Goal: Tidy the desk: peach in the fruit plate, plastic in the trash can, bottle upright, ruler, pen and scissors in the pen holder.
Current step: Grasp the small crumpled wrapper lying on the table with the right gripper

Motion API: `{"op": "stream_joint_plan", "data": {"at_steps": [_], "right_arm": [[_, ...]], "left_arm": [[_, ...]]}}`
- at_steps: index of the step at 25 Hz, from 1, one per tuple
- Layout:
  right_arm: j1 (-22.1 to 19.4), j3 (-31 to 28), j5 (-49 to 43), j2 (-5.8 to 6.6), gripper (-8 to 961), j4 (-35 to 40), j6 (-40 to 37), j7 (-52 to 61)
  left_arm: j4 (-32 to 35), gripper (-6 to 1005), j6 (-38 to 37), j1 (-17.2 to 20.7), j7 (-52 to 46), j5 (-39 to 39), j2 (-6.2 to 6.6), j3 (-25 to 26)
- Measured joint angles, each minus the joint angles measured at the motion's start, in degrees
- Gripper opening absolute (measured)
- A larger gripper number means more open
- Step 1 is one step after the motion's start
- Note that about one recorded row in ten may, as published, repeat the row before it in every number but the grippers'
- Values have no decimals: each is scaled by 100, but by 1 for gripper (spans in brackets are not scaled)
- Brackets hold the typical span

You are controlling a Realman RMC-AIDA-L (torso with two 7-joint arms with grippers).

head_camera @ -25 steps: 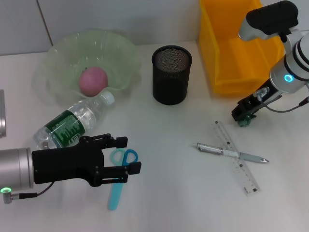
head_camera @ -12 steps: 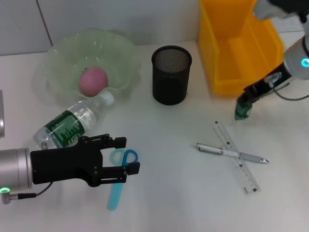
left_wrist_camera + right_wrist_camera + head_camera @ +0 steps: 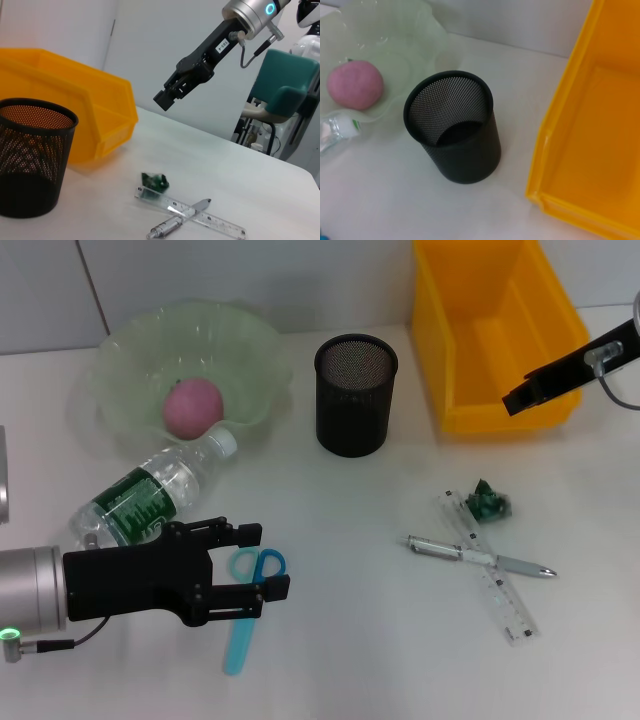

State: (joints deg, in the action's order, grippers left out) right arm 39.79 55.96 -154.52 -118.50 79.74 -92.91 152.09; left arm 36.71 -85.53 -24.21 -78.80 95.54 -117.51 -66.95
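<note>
Plastic scrap (image 3: 488,503) lay on the desk (image 3: 360,640), touching the ruler's (image 3: 492,570) far end, near the pen (image 3: 478,556), outside the yellow bin (image 3: 492,335). Right gripper (image 3: 522,398) hung above the bin's front edge, empty; finger spread unclear. Left gripper (image 3: 262,560) open over scissors (image 3: 247,590), holding nothing. Binning step judged unfinished; regrasp needed.
</note>
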Motion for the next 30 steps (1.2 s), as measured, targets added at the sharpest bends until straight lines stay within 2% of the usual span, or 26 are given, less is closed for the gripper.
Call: {"op": "stream_joint_plan", "data": {"at_steps": [6, 10, 18, 23, 30], "right_arm": [[58, 67, -50, 44, 253, -234, -140, -69], [171, 81, -217, 99, 330, -686, -164, -156], [354, 133, -476, 102, 485, -1388, 115, -293], [471, 183, -590, 60, 649, -1703, 257, -438], [628, 442, -685, 47, 649, -2281, 654, -444]], "left_arm": [[14, 770, -9, 4, -3, -1, 0, 0], [17, 769, -14, 5, -9, -1, 0, -2], [20, 767, -23, 5, -12, -1, -8, -3], [27, 766, -25, 4, -12, -2, -9, -2], [8, 765, -46, 9, -7, -8, 0, 61]]}}
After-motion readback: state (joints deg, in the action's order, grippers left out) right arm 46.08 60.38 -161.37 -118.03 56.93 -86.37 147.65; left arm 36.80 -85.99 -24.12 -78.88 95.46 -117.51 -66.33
